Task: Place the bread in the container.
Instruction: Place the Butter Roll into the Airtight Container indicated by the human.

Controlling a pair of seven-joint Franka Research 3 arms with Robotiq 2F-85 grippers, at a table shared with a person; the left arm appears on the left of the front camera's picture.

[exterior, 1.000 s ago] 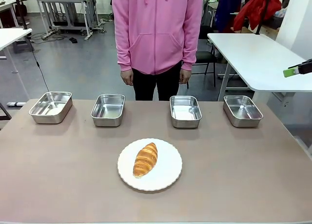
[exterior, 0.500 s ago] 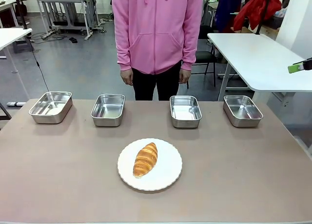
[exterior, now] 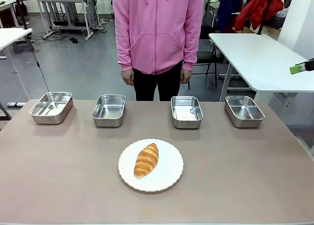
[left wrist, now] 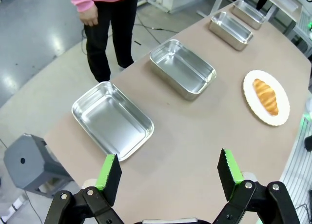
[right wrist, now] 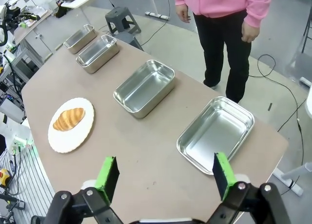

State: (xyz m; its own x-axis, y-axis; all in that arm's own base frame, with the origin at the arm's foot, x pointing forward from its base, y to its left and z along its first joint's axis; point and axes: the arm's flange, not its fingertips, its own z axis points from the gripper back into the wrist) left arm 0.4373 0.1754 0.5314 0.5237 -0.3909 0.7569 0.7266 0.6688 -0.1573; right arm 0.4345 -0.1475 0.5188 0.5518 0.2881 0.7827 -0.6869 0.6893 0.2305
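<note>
Left gripper (left wrist: 170, 168) and right gripper (right wrist: 163, 173) both hung wide open, empty; bread (right wrist: 68, 119) sat on plate (right wrist: 66, 140) well ahead of each, a container (right wrist: 214, 131) just beyond the right one.

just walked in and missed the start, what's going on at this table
Nothing is being handled yet. The bread lies on a round white plate near the middle of the table. Behind it, four empty stainless-steel trays stand in a row along the far edge. A person in a pink hoodie stands beyond them, arms hanging down. The left gripper and the right gripper hover open and empty above the table's ends.
</note>
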